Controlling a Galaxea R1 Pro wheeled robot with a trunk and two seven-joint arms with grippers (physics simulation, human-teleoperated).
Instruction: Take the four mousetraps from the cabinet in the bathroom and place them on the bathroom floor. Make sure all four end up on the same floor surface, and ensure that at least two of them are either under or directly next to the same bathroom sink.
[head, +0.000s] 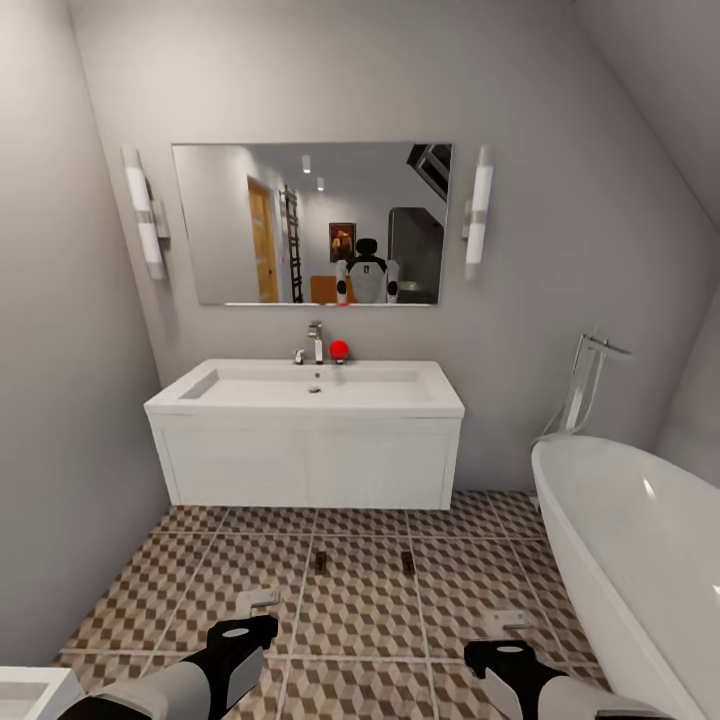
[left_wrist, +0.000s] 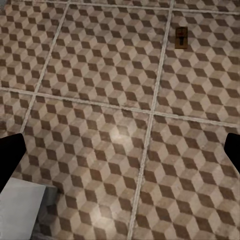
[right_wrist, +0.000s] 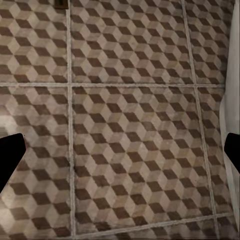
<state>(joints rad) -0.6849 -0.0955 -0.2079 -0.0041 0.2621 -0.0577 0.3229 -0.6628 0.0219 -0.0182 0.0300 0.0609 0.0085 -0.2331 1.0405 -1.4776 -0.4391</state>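
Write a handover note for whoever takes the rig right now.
Left gripper: open, empty, well above the floor.
Right gripper: open, empty, near the tub.
Two mousetraps on the floor in front of the sink: left trap, right trap, apart from each other.
Done: those two placed, arguably next to the sink.
Left: the other two; I can't tell where they are.

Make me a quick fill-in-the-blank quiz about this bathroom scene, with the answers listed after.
1. Two mousetraps lie on the tiled ____.
2. They sit in front of the white ____.
3. The small ball beside the tap is ____.
4. The bathtub stands on the head view's ____ side.

Missing words: floor; sink; red; right
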